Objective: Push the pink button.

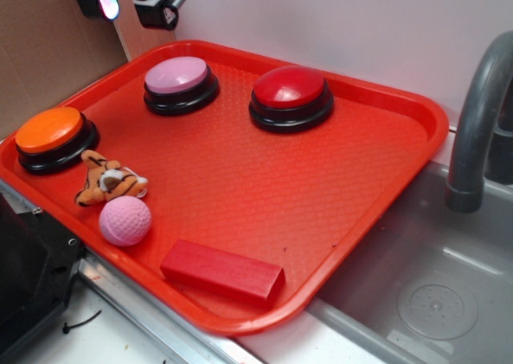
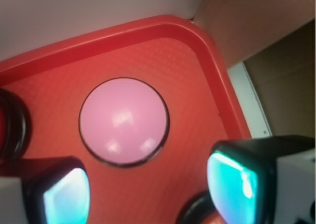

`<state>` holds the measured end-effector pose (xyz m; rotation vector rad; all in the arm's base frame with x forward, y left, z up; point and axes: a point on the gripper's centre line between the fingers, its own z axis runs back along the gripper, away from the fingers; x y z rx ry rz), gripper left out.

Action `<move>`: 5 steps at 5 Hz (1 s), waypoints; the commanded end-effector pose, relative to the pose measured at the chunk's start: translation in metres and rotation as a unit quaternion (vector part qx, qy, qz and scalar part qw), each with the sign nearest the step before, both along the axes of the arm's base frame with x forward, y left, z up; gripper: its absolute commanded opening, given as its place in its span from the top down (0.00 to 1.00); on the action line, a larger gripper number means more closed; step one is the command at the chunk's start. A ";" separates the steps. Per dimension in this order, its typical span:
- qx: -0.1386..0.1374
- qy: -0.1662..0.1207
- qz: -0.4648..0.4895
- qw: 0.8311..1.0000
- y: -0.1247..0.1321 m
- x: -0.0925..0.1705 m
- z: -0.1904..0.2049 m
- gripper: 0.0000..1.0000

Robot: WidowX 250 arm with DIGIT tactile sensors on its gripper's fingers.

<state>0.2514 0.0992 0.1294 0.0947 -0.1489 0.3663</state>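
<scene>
Exterior view shows a big red tray (image 1: 385, 171) filling most of the scene, set over the edge of a grey sink (image 1: 433, 300) whose dark grey faucet (image 1: 477, 115) curves up at the right. A brown cardboard panel (image 1: 48, 43) stands at the far left, and a pale wall runs behind the tray.

On the tray, three large round buttons sit on black bases. The red button (image 1: 290, 97) is at the far side, right of centre. The pink button (image 1: 180, 83), with its pale lilac dome, sits just left of it near the far left corner. The orange button (image 1: 54, 138) rests at the left edge, nearer the camera. A red rectangular block (image 1: 223, 273) lies flat along the near rim. A pink dimpled ball (image 1: 125, 220) sits left of the block, touching a small tiger plush (image 1: 108, 181) just behind it.

The gripper (image 1: 132, 3) hangs at the top left of the frame, above and behind the pink button, clear of it. In the wrist view the gripper (image 2: 148, 184) has its two black fingers (image 2: 239, 177) spread well apart, nothing between them, and the pink button (image 2: 123, 120) lies below, centred, with the tray's curved far corner (image 2: 207, 41) beyond it.
</scene>
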 end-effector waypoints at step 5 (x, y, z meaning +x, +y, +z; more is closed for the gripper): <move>0.018 -0.061 -0.008 0.998 -0.008 -0.023 0.063 0.00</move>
